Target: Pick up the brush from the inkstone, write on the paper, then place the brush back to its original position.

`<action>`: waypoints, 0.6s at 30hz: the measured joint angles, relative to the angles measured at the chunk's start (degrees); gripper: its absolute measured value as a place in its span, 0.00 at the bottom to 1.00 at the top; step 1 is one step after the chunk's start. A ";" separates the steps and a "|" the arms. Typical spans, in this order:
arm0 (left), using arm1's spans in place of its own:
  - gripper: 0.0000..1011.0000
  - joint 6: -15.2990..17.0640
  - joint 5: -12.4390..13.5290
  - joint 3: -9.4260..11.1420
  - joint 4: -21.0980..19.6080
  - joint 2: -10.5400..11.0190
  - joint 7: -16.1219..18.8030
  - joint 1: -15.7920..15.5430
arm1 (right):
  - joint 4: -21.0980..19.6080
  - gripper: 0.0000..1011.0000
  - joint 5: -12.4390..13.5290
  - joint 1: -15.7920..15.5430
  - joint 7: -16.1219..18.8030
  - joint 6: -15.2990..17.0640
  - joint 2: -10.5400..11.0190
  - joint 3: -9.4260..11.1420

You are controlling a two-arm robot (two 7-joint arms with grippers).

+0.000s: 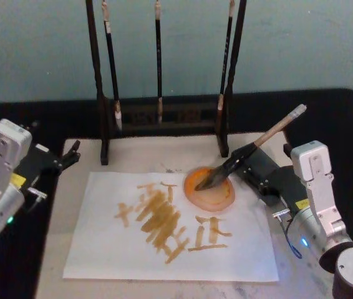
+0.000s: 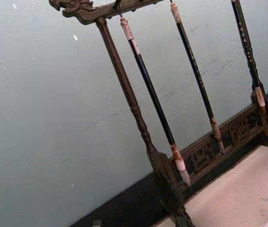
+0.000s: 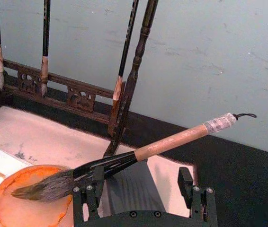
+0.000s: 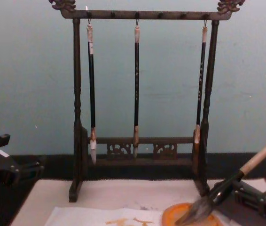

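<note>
Close in at the left edge, the left gripper point(image 1: 70, 154) sits parked over the dark table beside the beige mat point(image 1: 133, 156), well apart from the work. Next comes the paper point(image 1: 101, 249), lying flat on the mat and already carrying a cluster of orange-yellow strokes, so the writing looks done and the step in hand is most likely the return of the brush. Overlapping the paper's far right corner is the inkstone point(image 1: 223, 198), a shallow orange dish. The brush point(image 1: 276, 129) rests with its bushy grey-brown tip in the dish and its tan, cord-looped handle slanting up to the right. The right gripper point(image 3: 141, 184) waits under it, fingers point(image 3: 89, 189) spread wide and clamping nothing; the black section crosses one finger, contact unclear. The next move calls for backing away without nudging the handle or tipping the dish.
</note>
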 joint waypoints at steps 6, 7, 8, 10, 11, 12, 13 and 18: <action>1.00 0.00 0.00 0.00 0.00 0.00 0.00 0.00 | 0.00 0.99 0.02 0.03 0.00 -0.02 0.03 -0.03; 1.00 0.00 0.00 0.00 0.00 0.00 0.00 0.00 | 0.00 0.99 0.03 0.04 0.00 -0.02 0.03 -0.04; 1.00 0.00 0.00 0.00 0.00 0.00 0.00 0.00 | 0.00 0.99 0.03 0.04 0.00 -0.02 0.03 -0.04; 1.00 0.00 0.00 0.00 0.00 0.00 0.00 0.00 | 0.00 0.99 0.03 0.04 0.00 -0.02 0.04 -0.05; 1.00 0.00 0.00 0.00 0.00 0.00 0.00 0.00 | 0.00 0.99 0.03 0.04 0.00 -0.02 0.05 -0.06; 1.00 0.00 0.00 0.00 0.00 0.00 0.00 0.00 | 0.00 0.99 0.04 0.04 0.00 -0.03 0.05 -0.07; 1.00 0.00 0.00 0.00 0.00 0.00 0.00 0.00 | 0.00 0.99 0.04 0.04 0.00 -0.03 0.06 -0.08; 1.00 0.00 0.00 0.00 0.00 0.00 0.00 0.00 | 0.00 0.99 0.05 0.04 0.00 -0.02 0.07 -0.08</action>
